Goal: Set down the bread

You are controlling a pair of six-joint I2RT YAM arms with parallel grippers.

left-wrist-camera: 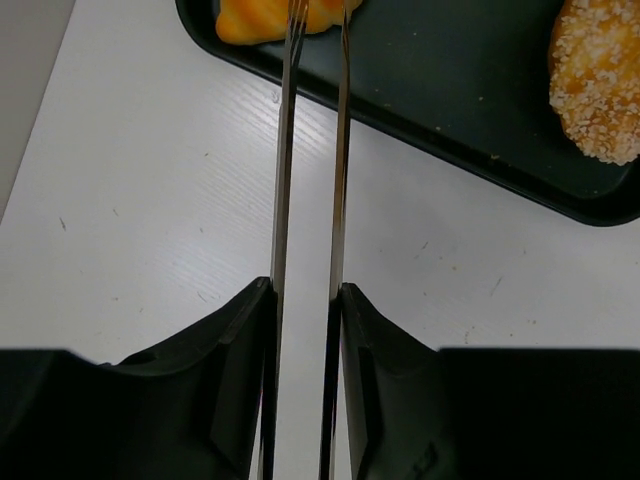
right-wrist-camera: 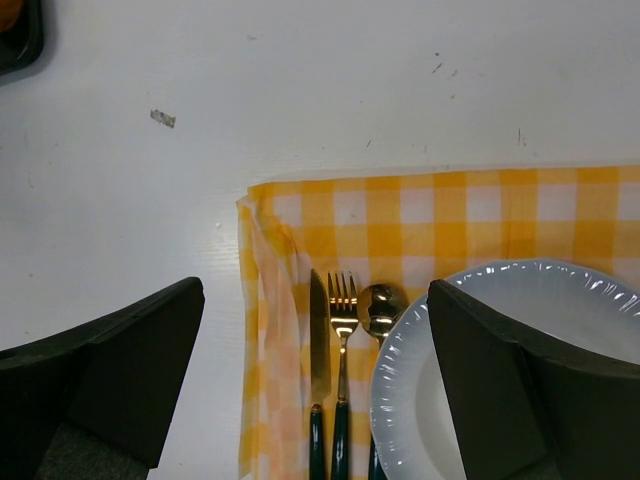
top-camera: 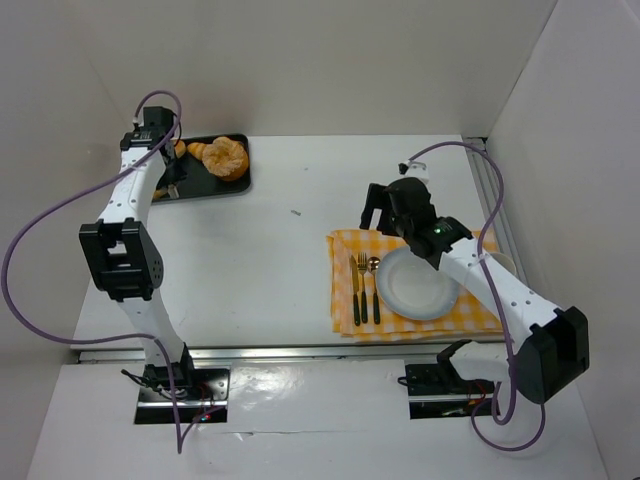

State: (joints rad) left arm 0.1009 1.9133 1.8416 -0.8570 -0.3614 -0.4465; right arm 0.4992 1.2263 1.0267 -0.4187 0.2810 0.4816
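Note:
A dark tray (top-camera: pixel 196 186) at the far left holds a sugar-coated bun (top-camera: pixel 228 158) and an orange croissant (top-camera: pixel 195 150). My left gripper (top-camera: pixel 165 182) is shut on metal tongs (left-wrist-camera: pixel 283 180); it shows in the left wrist view (left-wrist-camera: pixel 305 290). The tong tips reach the croissant (left-wrist-camera: pixel 250 18) at the tray's (left-wrist-camera: pixel 450 90) corner, and the bun (left-wrist-camera: pixel 600 80) lies to the right. My right gripper (top-camera: pixel 385 205) is open and empty; the right wrist view shows it (right-wrist-camera: pixel 315 290) above the left part of a white plate (right-wrist-camera: pixel 520 285).
The plate (top-camera: pixel 415 285) sits on a yellow checked cloth (top-camera: pixel 345 245) at the right. A knife (right-wrist-camera: pixel 318 340), fork (right-wrist-camera: pixel 342 320) and spoon (right-wrist-camera: pixel 380 305) lie on the cloth (right-wrist-camera: pixel 450 210) left of the plate. White walls enclose the table.

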